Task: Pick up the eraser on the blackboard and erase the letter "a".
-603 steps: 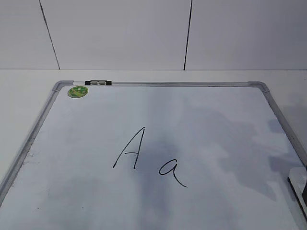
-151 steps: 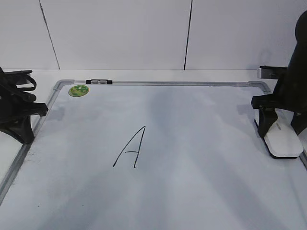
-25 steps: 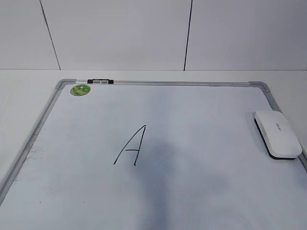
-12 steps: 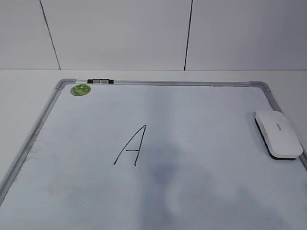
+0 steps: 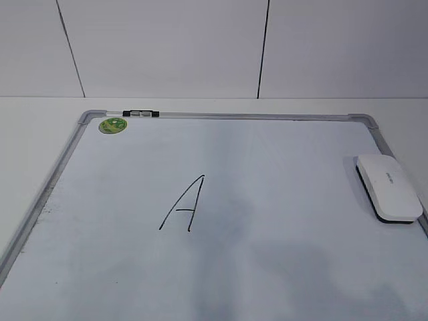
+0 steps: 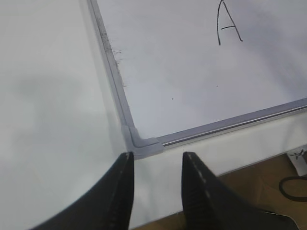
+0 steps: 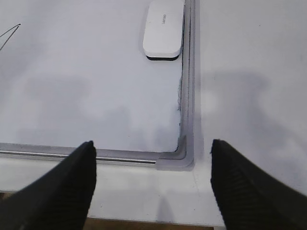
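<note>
Tabletop (image 5: 40, 134): white, flat, bears the blackboard; a white panelled wall with dark seams stands behind it.

Blackboard (image 5: 267, 160): a glossy white writing surface in a silver-grey frame with rounded grey corners. It lies flat on the tabletop and fills most of the exterior view. Soft grey shadows fall across its lower middle. In the left wrist view its near left corner (image 6: 141, 146) sits just above the tool tips; in the right wrist view its near right corner (image 7: 177, 160) lies between the two fingers.

Eraser (image 5: 388, 187): white rounded block, black felt edge visible underneath. It rests on the blackboard's right side, just beside the right frame rail and touching no tool. The right wrist view shows it (image 7: 164, 28) at the top, long side parallel to the rail, with a small grey mark on top.

Capital "A" (image 5: 182, 204): slanted black marker strokes, left of the board's centre.

Green sticker (image 5: 112, 125): round, at the far left corner just inside the frame. A small black-and-white clip (image 5: 137, 114) sits on the far rail next to it.

Left tool (image 6: 156, 167): black fingers a narrow gap apart, gripping nothing, over the tabletop edge.

Right tool (image 7: 152, 163): fingers spread wide, empty, well apart from the eraser.
</note>
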Robot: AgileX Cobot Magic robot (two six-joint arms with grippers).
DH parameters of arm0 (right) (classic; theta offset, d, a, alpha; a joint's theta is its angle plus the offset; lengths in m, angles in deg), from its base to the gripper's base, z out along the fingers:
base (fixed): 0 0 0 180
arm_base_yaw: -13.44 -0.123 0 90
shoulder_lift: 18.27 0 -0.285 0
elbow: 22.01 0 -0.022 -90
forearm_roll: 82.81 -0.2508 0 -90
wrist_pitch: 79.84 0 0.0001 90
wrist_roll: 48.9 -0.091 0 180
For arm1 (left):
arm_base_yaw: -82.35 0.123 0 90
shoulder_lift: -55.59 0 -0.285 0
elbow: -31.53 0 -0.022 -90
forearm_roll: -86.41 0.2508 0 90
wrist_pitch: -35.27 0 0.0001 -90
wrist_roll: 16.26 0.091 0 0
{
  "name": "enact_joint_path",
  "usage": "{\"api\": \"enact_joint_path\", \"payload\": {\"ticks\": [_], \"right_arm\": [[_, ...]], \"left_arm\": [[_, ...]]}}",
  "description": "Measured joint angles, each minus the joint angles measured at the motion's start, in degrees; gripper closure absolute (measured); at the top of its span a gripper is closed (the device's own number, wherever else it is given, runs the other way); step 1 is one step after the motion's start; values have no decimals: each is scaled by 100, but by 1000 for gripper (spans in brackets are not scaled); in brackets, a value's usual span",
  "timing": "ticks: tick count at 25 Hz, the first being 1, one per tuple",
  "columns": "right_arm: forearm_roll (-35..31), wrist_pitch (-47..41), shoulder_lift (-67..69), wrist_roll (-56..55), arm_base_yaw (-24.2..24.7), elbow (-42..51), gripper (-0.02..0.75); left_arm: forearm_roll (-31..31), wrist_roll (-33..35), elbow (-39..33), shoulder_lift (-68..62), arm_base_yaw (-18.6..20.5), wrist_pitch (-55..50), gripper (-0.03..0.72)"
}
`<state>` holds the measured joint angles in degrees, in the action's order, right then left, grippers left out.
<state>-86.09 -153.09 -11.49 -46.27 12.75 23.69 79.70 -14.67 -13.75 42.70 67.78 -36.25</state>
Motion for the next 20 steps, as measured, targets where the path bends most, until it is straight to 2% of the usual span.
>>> {"api": "enact_joint_path", "payload": {"ticks": [10,20], "right_arm": [[218,576,0,0,0,232,145],[252,688,0,0,0,286,145]], "left_arm": [[363,3,-188,0,0,564,440],[527,13,-284,0,0,797,444]]}}
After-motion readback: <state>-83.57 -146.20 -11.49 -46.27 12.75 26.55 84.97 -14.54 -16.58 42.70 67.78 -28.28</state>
